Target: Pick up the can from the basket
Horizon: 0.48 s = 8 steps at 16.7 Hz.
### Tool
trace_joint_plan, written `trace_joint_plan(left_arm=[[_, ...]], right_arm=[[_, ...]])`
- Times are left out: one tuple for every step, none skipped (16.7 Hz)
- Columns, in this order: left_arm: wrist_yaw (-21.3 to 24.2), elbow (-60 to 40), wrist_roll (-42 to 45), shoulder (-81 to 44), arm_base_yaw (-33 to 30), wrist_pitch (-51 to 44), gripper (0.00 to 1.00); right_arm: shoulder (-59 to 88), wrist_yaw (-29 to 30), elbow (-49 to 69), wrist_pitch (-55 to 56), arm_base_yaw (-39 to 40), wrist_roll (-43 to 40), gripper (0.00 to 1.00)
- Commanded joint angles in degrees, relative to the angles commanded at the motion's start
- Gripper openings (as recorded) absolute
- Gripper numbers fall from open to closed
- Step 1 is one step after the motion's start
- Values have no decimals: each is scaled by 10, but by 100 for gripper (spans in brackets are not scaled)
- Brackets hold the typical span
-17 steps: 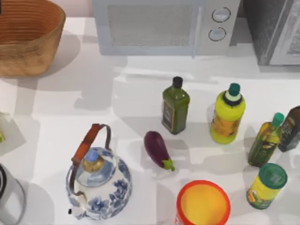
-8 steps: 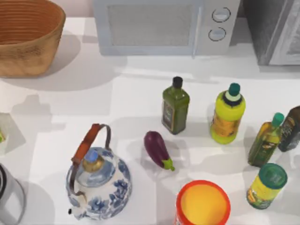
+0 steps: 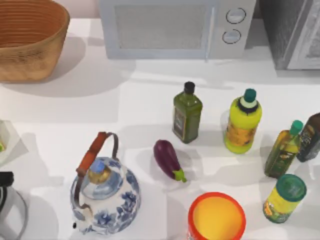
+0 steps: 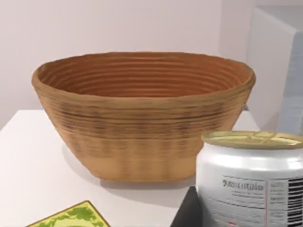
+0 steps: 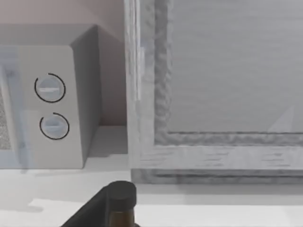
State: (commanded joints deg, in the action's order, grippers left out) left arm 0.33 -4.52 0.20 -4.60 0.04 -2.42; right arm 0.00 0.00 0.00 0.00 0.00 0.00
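Observation:
The can (image 4: pixel 251 182) fills the near corner of the left wrist view: white sides with small print, pale cream top. It stands out of the basket, close to the camera, with a dark finger (image 4: pixel 188 213) of my left gripper against its side. The basket (image 4: pixel 142 113) is behind it, tan wicker with ribbed inner walls and nothing showing inside. From above, the basket (image 3: pixel 30 42) sits at the table's far left corner. A black part (image 3: pixel 5 178) pokes in at the left edge of the top view.
A microwave (image 3: pixel 175 27) stands at the back, a cabinet (image 5: pixel 222 85) to its right. A teapot (image 3: pixel 104 192), eggplant (image 3: pixel 168 159), orange tub (image 3: pixel 216 217), green-lidded yellow jar (image 3: pixel 285 197) and several bottles (image 3: pixel 187 112) occupy the middle and right. A grey cylinder (image 3: pixel 9 212) and a flat green packet (image 4: pixel 71 215) lie left.
The arm's shadow on the left of the table has slid toward the front. A black part has come into the top view at the left edge, above the grey cylinder.

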Motion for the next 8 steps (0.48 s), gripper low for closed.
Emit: trace_joint_plan(left_arm=[[-1, 21, -1, 21, 0, 11, 0], [-2, 35, -2, 35, 0, 19, 0], [-3, 43, -2, 44, 0, 23, 0], [-3, 45, -2, 46, 0, 24, 0], [-3, 45, -2, 46, 0, 24, 0], [-3, 45, -2, 46, 0, 24, 0], [-3, 45, -2, 46, 0, 24, 0], [-3, 39, -1, 46, 1, 24, 0]], right_arm=[[0, 0, 0, 0, 0, 0, 100], [0, 0, 0, 0, 0, 0, 100], [0, 0, 0, 0, 0, 0, 100], [0, 0, 0, 0, 0, 0, 100], [0, 0, 0, 0, 0, 0, 100], [0, 0, 0, 0, 0, 0, 100], [0, 0, 0, 0, 0, 0, 100], [0, 0, 0, 0, 0, 0, 100]])
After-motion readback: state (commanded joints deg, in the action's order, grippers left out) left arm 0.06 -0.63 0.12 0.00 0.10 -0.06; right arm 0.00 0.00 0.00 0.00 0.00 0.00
